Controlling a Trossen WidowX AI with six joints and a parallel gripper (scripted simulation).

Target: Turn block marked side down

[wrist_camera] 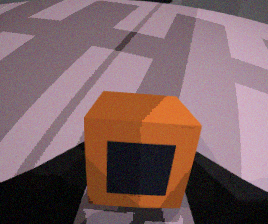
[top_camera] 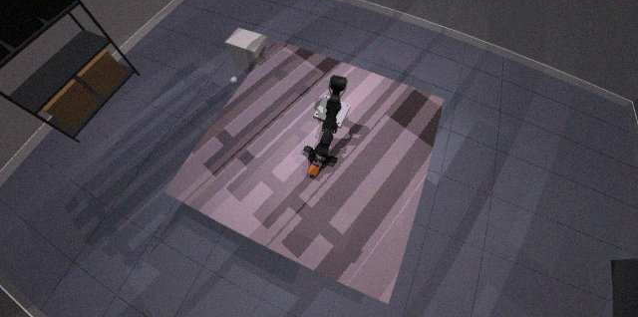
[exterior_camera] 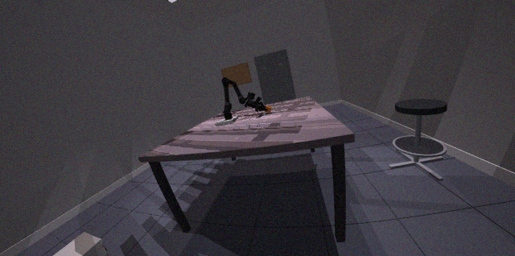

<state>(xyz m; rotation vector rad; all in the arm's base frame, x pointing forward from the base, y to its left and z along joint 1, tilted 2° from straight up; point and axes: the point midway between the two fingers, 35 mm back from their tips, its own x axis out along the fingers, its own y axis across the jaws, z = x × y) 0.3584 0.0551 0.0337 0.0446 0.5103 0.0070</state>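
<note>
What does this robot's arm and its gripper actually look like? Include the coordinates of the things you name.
The arm [top_camera: 333,110] [exterior_camera: 226,97] is black and slim, with chunky joints, on a pale plate [top_camera: 319,117] [exterior_camera: 220,122]. The gripper [top_camera: 313,170] [exterior_camera: 268,109] is black too, with dark side parts jutting out. Cables or lettering: too dark to tell.

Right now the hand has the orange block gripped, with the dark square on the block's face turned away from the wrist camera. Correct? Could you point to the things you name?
Not quite: the dark square [wrist_camera: 141,168] is on the face turned toward the wrist camera, as the wrist view shows. The rest stands: the hand [top_camera: 314,166] [exterior_camera: 266,109] [wrist_camera: 137,151] has the orange block [top_camera: 313,170] [exterior_camera: 268,109] [wrist_camera: 96,150] gripped.
</note>
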